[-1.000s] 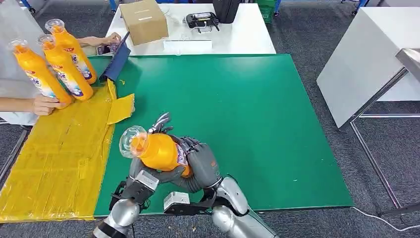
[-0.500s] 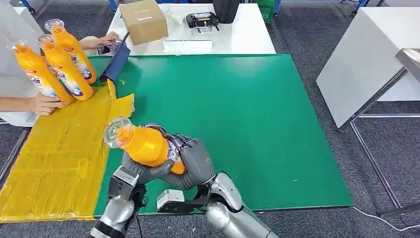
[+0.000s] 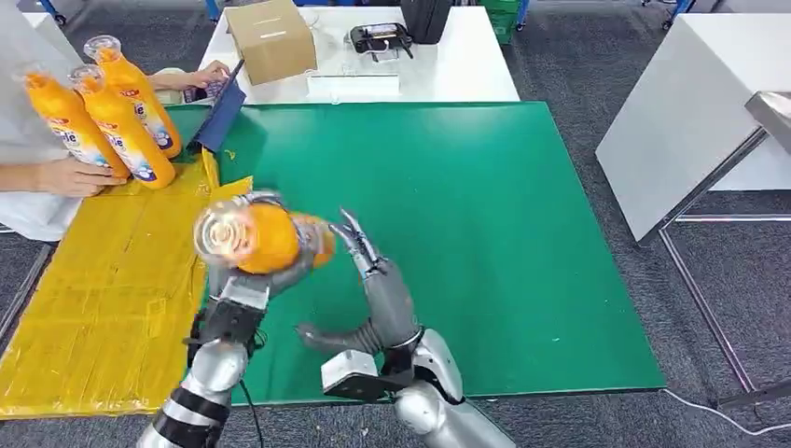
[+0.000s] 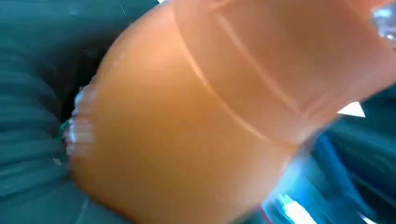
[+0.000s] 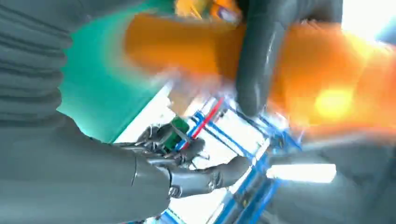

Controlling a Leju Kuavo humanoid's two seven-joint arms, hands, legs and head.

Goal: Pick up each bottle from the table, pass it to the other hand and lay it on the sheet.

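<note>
An orange bottle with a clear cap hangs above the green mat's left part, cap towards me. My left hand grips it from below; in the left wrist view its orange body sits right against the camera. My right hand stands just right of the bottle's base, fingers spread and holding nothing. The right wrist view is blurred and shows the bottle with a dark finger across it. The yellow sheet lies on the left. Three more orange bottles stand at its far end.
A person's hand holds the leftmost standing bottle, and another hand rests by a dark tablet. A white table behind carries a cardboard box. A white cabinet stands at the right.
My right hand has let go of the bottle and spread its fingers. My left hand now carries the bottle alone, lifted and swung towards the sheet. The person shifted the leftmost bottle.
</note>
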